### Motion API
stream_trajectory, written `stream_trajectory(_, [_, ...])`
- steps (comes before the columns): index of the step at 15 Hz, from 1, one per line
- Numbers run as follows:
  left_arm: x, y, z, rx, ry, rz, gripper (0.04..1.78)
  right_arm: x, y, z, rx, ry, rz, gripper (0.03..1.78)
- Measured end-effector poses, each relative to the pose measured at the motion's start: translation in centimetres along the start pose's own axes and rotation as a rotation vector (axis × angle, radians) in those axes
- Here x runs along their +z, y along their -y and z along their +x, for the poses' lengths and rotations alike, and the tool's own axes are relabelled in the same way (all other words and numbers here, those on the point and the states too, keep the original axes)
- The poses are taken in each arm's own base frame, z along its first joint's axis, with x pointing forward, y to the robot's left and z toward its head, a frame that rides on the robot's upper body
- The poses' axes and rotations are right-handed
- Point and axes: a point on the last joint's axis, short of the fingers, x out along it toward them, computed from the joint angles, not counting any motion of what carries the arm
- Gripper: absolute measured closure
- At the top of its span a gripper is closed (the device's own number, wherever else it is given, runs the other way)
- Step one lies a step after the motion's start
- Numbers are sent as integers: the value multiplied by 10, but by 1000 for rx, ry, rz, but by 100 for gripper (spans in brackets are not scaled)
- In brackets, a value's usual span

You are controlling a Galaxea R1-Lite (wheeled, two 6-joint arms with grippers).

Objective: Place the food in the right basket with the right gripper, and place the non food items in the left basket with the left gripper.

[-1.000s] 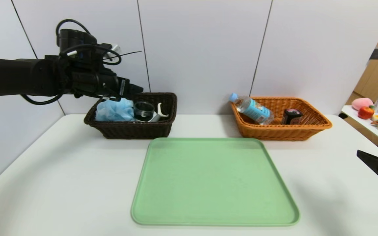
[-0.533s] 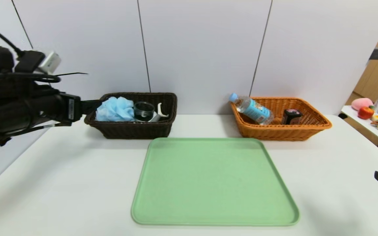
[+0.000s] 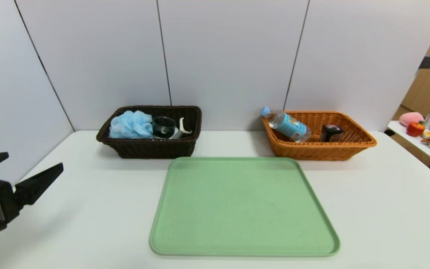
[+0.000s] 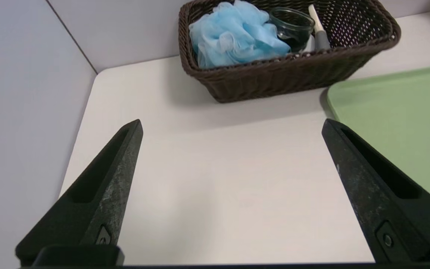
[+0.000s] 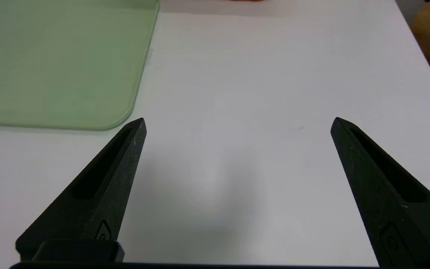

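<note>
1. Progress: the green tray (image 3: 244,207) is bare. Sorting appears complete; no item remains to move.
2. Left basket (image 3: 151,145) holds the blue pouf (image 3: 131,125), glass cup (image 3: 163,126) and peeler (image 3: 182,129).
3. Right basket (image 3: 319,149) holds the water bottle (image 3: 286,124) and black box (image 3: 331,133).
4. Left tool (image 3: 22,170): released, grasping nothing, well above the surface (image 3: 88,209), well apart from the left basket.
5. Right tool (image 5: 237,123): released, grasping nothing, beside the tray's near corner.
</note>
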Motion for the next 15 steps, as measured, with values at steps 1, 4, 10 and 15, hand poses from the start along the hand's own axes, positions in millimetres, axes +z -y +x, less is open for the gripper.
stream_trajectory(1, [-8,1,-10,1,4,-5,13,-7,-1,-7,39,-2,-8,11])
stream_trajectory(4, [-26,1,-33,24,35,-11,13,-16,-2,-20,89,35,-28,11])
stream_trajectory(10, [-66,3,-65,74,76,-18,13,-38,-3,-27,96,85,-32,11])
stream_trajectory(15, [-105,9,-91,93,34,-46,13,-58,-5,-28,93,91,-58,10])
